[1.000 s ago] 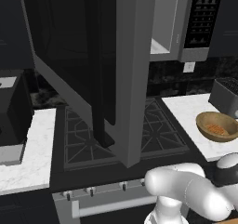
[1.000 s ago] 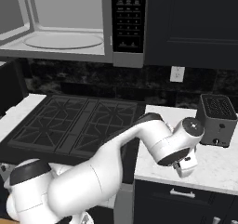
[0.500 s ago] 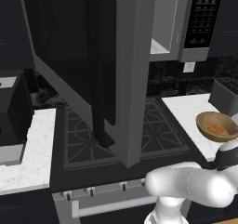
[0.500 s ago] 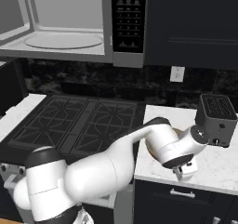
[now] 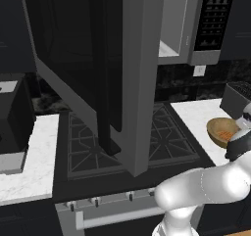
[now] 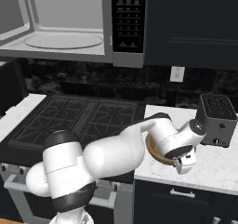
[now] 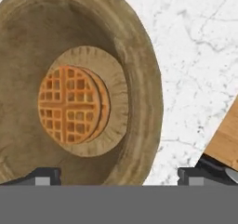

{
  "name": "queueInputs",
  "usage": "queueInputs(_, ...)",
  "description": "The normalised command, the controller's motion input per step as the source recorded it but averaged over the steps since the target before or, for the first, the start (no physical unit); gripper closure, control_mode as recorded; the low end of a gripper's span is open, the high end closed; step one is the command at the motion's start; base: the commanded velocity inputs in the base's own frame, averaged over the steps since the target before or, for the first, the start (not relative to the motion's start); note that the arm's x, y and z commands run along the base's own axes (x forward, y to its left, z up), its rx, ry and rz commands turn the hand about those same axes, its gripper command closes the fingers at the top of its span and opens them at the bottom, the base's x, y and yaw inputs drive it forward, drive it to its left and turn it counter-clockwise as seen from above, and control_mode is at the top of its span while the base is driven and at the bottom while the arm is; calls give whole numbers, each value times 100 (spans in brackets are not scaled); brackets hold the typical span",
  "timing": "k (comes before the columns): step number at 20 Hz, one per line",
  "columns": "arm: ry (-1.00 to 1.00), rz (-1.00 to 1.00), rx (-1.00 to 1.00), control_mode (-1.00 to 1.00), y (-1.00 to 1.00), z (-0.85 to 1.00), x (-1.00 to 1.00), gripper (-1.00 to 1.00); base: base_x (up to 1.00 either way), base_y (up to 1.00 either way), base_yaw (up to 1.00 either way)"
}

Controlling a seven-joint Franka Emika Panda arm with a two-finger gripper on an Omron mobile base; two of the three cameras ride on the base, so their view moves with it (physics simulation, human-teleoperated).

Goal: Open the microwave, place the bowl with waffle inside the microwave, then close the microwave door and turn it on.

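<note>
White marble counter (image 7: 200,56) bears the upright bowl (image 7: 81,86), waffle (image 7: 69,104) flat inside; jaws open astride its rim.

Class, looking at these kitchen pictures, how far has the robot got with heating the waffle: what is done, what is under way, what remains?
Done: the microwave door stands wide open, baring the microwave cavity. In hand: the open hand straddles the rim of the bowl on the white counter, waffle inside, not gripped yet. Left: grip and lift the bowl, place it inside, close the door, switch it on.
</note>
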Motion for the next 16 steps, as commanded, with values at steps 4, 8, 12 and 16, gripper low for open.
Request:
queueInputs(4, 4, 0, 0, -100, -44, -49, 17, -100, 0, 0, 0)
queueInputs(8, 0, 0, 3, -100, -41, -21, 8, -100, 0, 0, 0)
queueInputs(12, 0, -1, 2, -100, -12, -4, 7, 100, 0, 0, 0)
queueInputs(16, 0, 0, 0, -100, 0, 0, 0, 100, 0, 0, 0)
